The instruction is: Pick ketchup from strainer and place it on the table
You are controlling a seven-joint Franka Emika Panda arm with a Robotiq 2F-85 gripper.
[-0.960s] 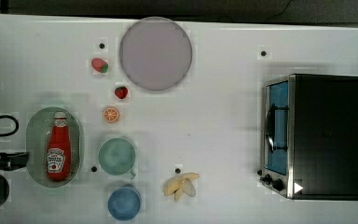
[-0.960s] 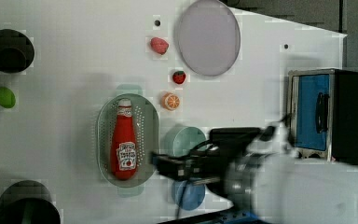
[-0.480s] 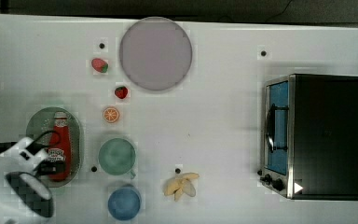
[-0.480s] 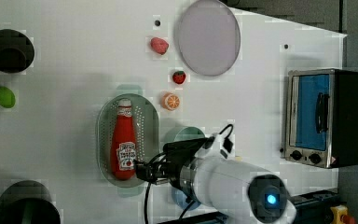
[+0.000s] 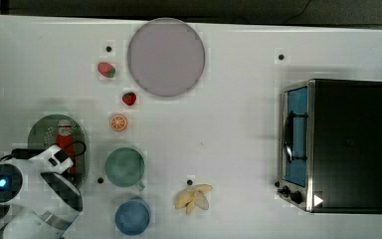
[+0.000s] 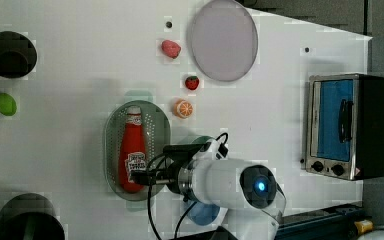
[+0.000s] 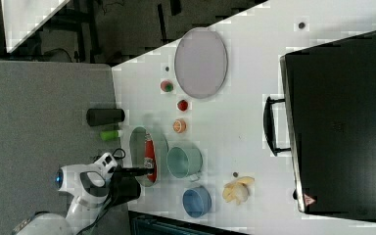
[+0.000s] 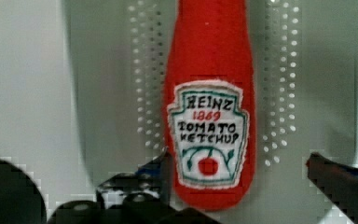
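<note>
The ketchup, a red bottle with a white label, lies lengthwise in the pale green strainer. My gripper hangs open just above the bottle's base end, one dark finger on each side of it and neither touching. In the left view the ketchup rests in the strainer, cap toward the left view's top, and the gripper is over its lower end. In the top view my white arm covers part of the strainer and the ketchup. The white table lies all around.
Next to the strainer stand a green cup and a blue cup. An orange slice, two strawberries, a lilac plate, a banana and a toaster oven lie farther off. Dark cylinders sit at the left view's left edge.
My arm has come down over the strainer, bringing the open gripper above the ketchup's base end. The ketchup has not moved.
</note>
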